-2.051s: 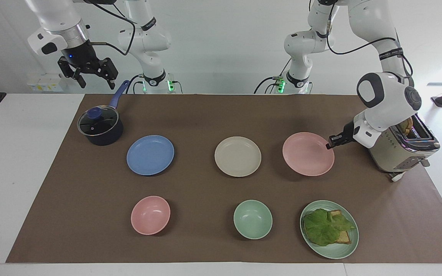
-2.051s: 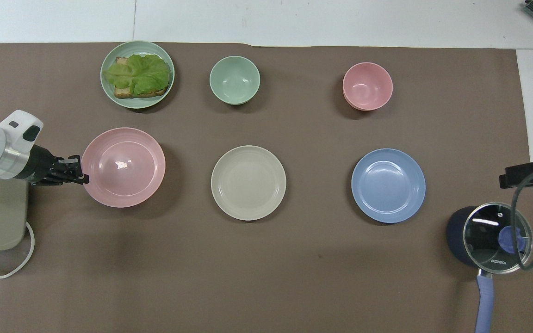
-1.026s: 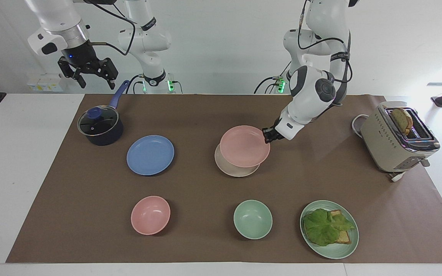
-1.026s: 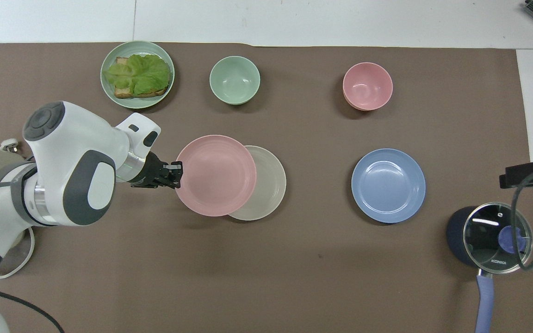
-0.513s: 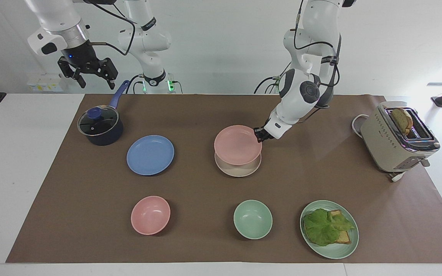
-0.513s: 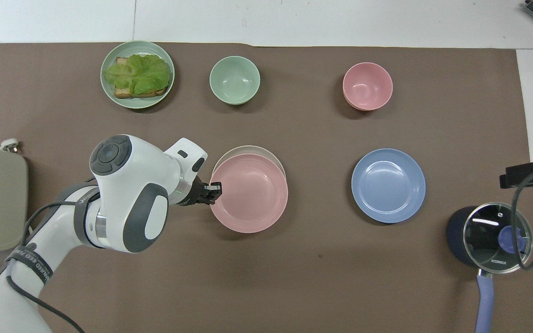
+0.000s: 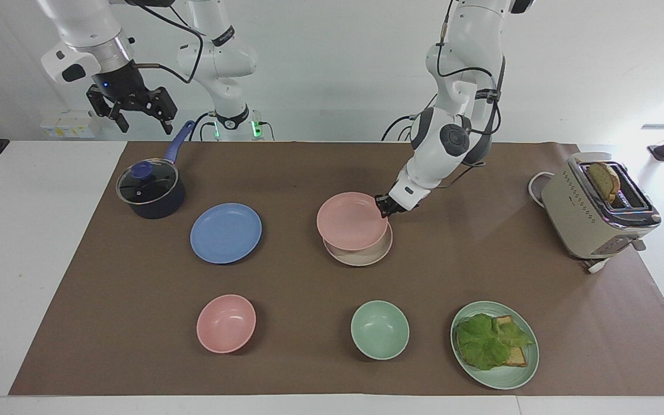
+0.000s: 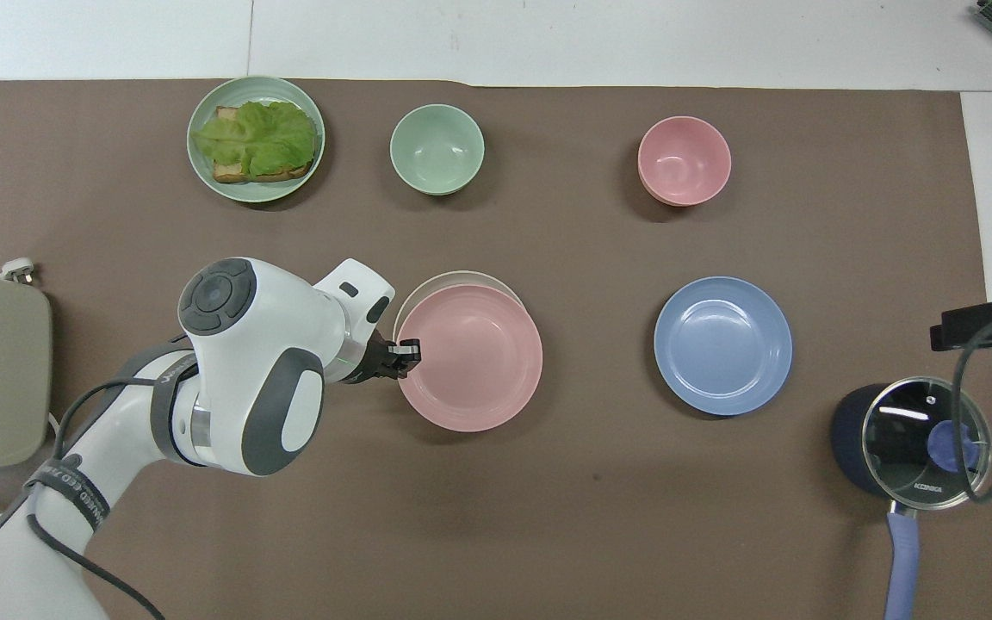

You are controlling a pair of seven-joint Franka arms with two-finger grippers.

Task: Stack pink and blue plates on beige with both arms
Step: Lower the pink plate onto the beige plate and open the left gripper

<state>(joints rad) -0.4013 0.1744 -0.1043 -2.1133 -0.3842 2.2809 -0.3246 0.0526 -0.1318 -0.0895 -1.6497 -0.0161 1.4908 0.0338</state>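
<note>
- The pink plate [image 7: 352,221] is hanging just over the beige plate [image 7: 359,254] near the middle of the counter [image 7: 309,167], tilted a little and sitting slightly off-centre toward the right arm's end, so a crescent of beige is showing.
- The left end effector [image 7: 383,205] is pinching the pink plate's rim at the edge toward the left arm's end, its fingertips closed tight on it.
- To do this step well, I judge it should be nudging the pink plate until the two rims are lining up, levelling it, and lowering gently before the fingers are letting go; dropping it from a tilt risks it skating off the beige one.
- Pulling out sideways and low, toward the toaster [image 7: 597,210], should be keeping the freed plate from being dragged along.
- The blue plate [image 7: 226,233] is lying flat on the counter beside the stack, toward the right arm's end, well apart from it and not yet stacked.
- The right end effector [image 7: 136,112] is waiting up in the air over the saucepan [image 7: 151,190], its fingers spread wide and holding nothing.
</note>
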